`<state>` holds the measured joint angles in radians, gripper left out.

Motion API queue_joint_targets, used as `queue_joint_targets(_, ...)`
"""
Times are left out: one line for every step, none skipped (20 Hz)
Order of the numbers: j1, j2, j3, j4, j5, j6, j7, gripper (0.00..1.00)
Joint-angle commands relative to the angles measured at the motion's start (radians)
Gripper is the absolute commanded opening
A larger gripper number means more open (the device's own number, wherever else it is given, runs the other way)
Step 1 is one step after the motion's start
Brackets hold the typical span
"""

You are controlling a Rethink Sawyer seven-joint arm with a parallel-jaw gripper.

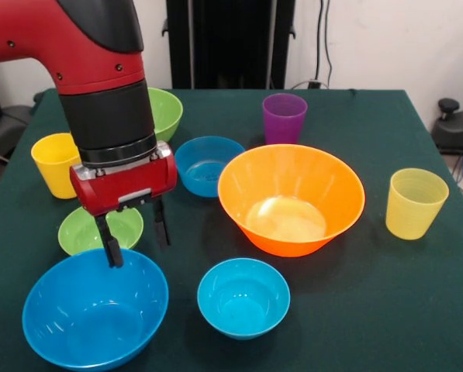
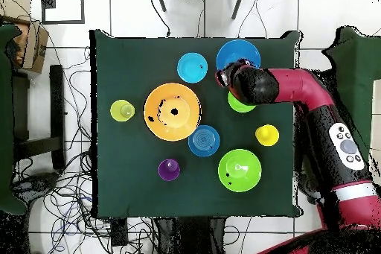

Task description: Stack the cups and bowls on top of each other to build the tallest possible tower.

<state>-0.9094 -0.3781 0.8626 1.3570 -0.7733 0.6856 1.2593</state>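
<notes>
My gripper is open and hangs low over the far rim of the large blue bowl, which shows again from above. One fingertip overlaps that rim; the other is behind it. Just behind the fingers lies the small green bowl. The big orange bowl stands upright in the middle, holding nothing. Two small blue bowls, the medium green bowl, the yellow cup, the purple cup and the pale ribbed cup each stand alone.
The dark green table ends close to the pale cup on the right. From above, the arm reaches in from the right, covering part of the small green bowl. Cables lie on the floor around the table.
</notes>
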Motion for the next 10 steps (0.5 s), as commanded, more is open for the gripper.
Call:
queue_joint_targets(0.029,0.089,-0.089,0.028,-0.078,-0.104,-0.047,1.0)
queue_joint_targets(0.029,0.098,-0.092,0.024,-0.084,-0.117,-0.049,1.0)
queue_joint_targets(0.03,0.107,-0.095,0.021,-0.09,-0.131,-0.051,1.0)
queue_joint_targets(0.034,0.11,-0.1,0.017,-0.094,-0.142,-0.05,1.0)
queue_joint_targets(0.036,0.112,-0.103,0.016,-0.094,-0.146,-0.049,1.0)
queue_joint_targets(0.038,0.113,-0.107,0.015,-0.093,-0.154,-0.045,1.0)
queue_joint_targets(0.04,0.113,-0.111,0.015,-0.092,-0.16,-0.043,1.0)
queue_joint_targets(0.043,0.113,-0.115,0.014,-0.091,-0.166,-0.039,1.0)
queue_joint_targets(0.045,0.112,-0.12,0.015,-0.089,-0.17,-0.037,1.0)
queue_joint_targets(0.049,0.108,-0.124,0.018,-0.088,-0.177,-0.028,1.0)
